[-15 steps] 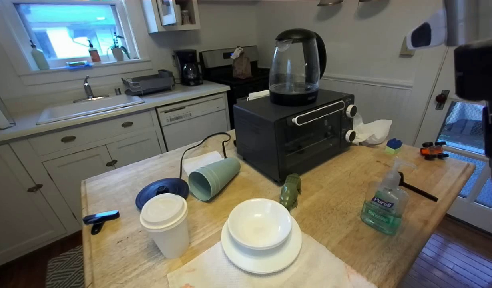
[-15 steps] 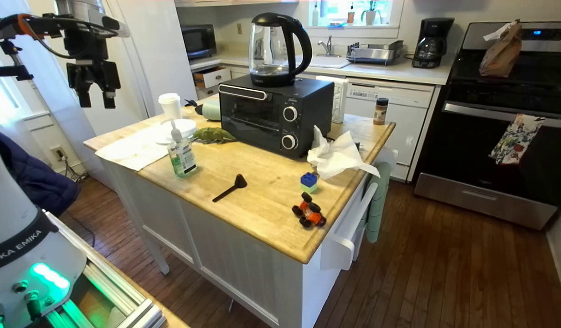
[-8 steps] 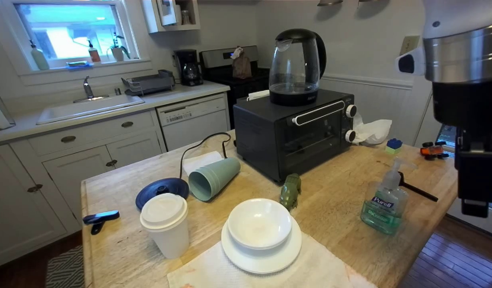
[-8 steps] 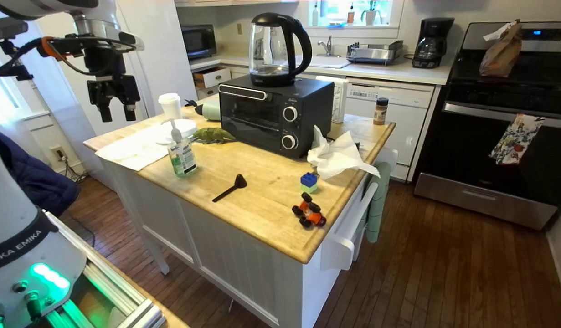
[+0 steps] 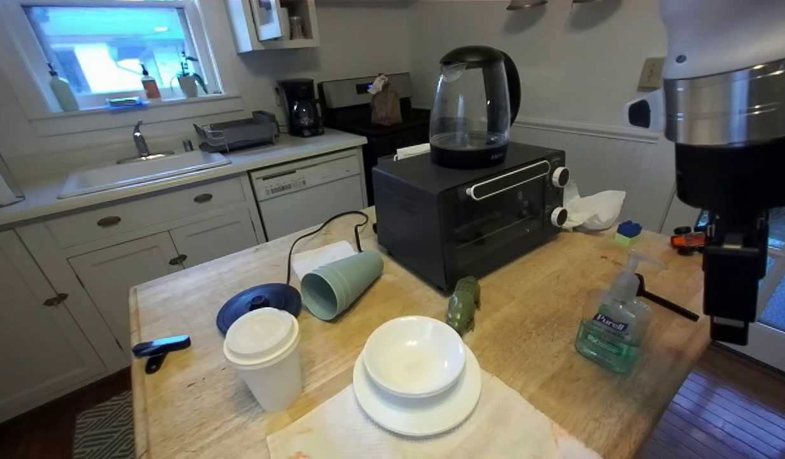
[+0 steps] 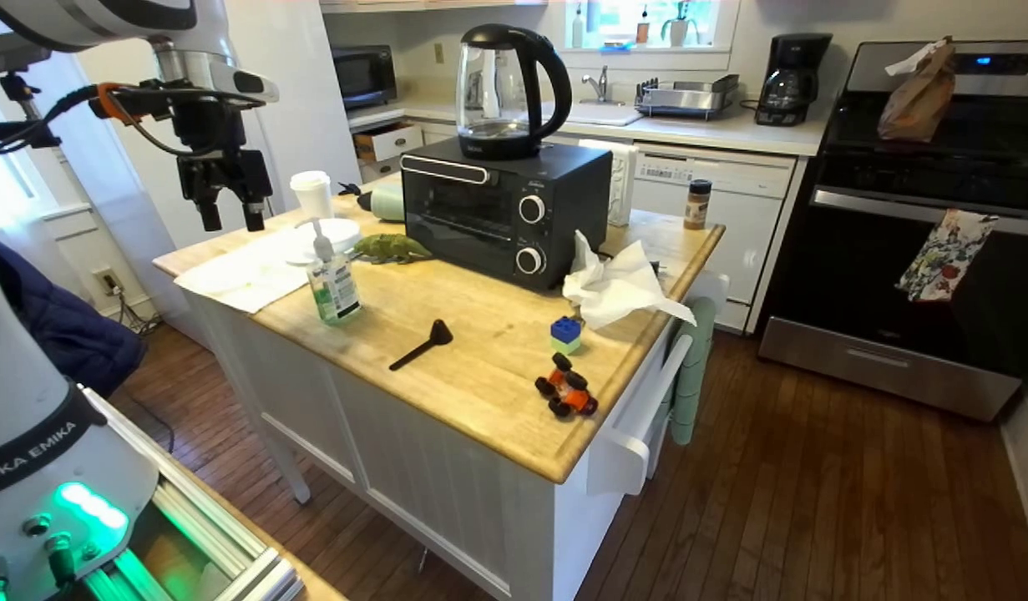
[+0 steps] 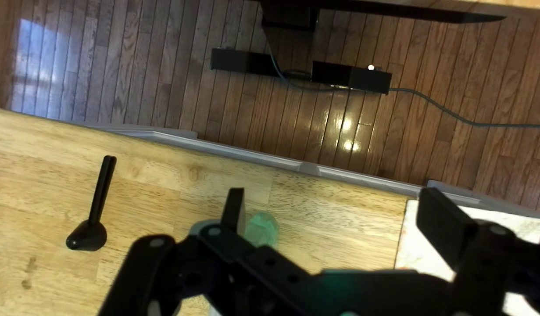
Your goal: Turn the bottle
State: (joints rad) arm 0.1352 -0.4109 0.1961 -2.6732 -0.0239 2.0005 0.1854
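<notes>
The bottle is a clear, pale green pump bottle standing upright on the wooden table. It shows in both exterior views [image 5: 612, 335] [image 6: 336, 290]. In the wrist view, part of the bottle [image 7: 263, 228] shows beside the left finger; the rest is hidden behind the gripper. My gripper [image 6: 233, 222] is open and empty, raised above the table's near edge side, apart from the bottle. In the wrist view the gripper [image 7: 331, 206] has its jaws wide apart with part of the bottle, tabletop and cloth between them. In an exterior view the gripper [image 5: 730, 338] hangs pointing down, right of the bottle.
A black scoop [image 6: 422, 344] lies near the bottle. A white plate with a bowl [image 5: 415, 357] sits on a cloth [image 5: 513, 421]. A green toy lizard [image 5: 463, 306], a toaster oven [image 5: 418, 210] with a glass kettle [image 5: 472, 115], and a white cup [image 5: 264, 363] stand farther off.
My gripper has come lower and closer to the table and the bottle, moving left in one exterior picture and right in another. It stays open. The bottle has not moved.
</notes>
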